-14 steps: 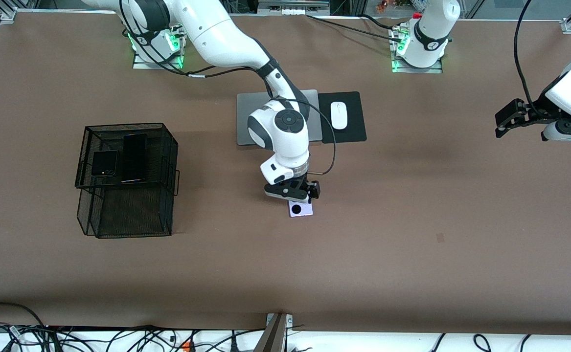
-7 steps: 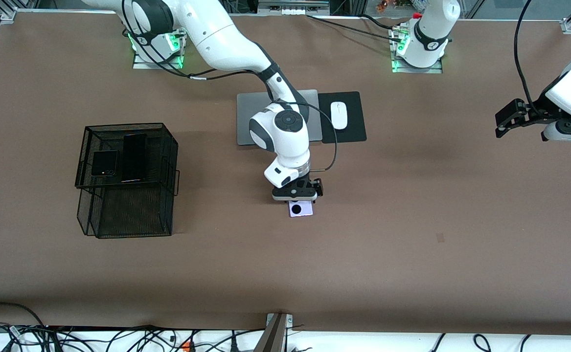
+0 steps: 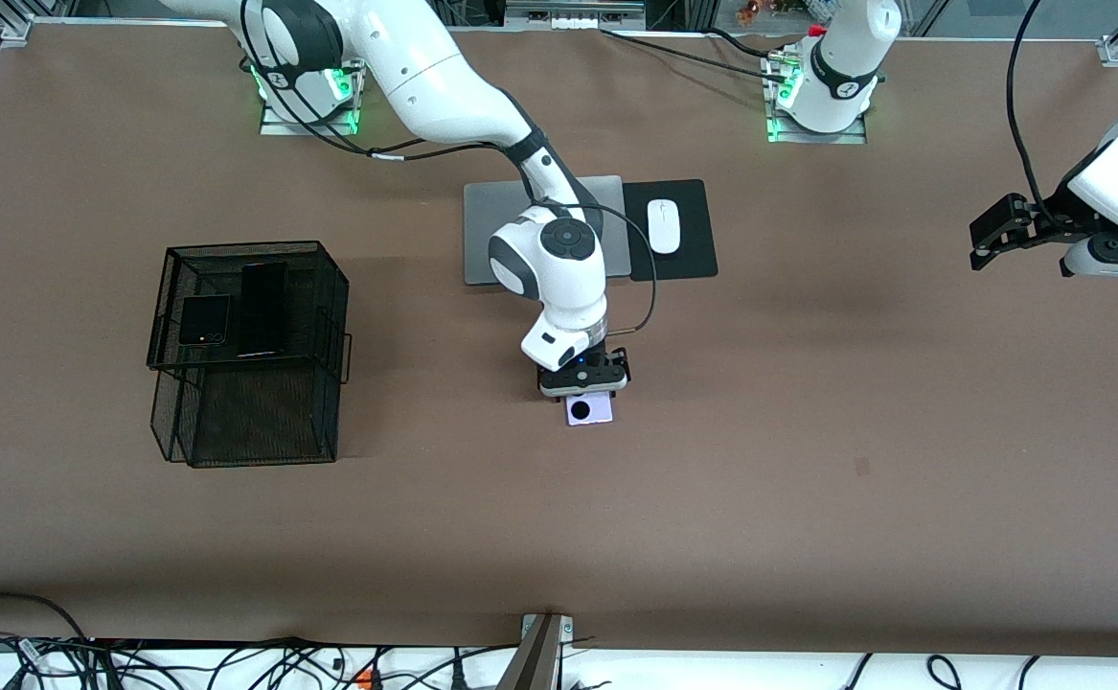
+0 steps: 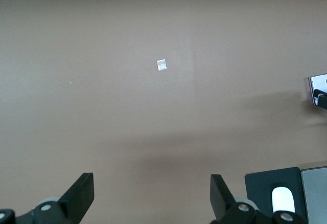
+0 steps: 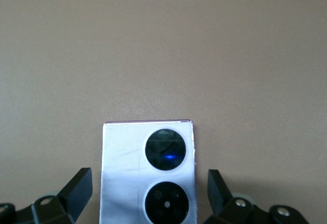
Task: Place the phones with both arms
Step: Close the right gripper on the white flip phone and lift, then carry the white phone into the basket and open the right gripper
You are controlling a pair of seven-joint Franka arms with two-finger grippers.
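Between the spread fingers of the right end effector (image 5: 148, 198), holding nothing, the lavender-white phone (image 3: 588, 411) lies flat on the worktop (image 3: 808, 498), ungrasped. Both black phones (image 3: 238, 311) already sit on the mesh basket (image 3: 329, 287) toward the right arm's end; bare worktop between. The left end effector (image 4: 153, 198) waits open, empty

even bright overhead light, soft shadows on brown table (image 3: 808, 537) under arms. green led glow at arm bases. wrist views slightly soft; blue glint on lavender phone (image 5: 148, 173) lens, mild glare.
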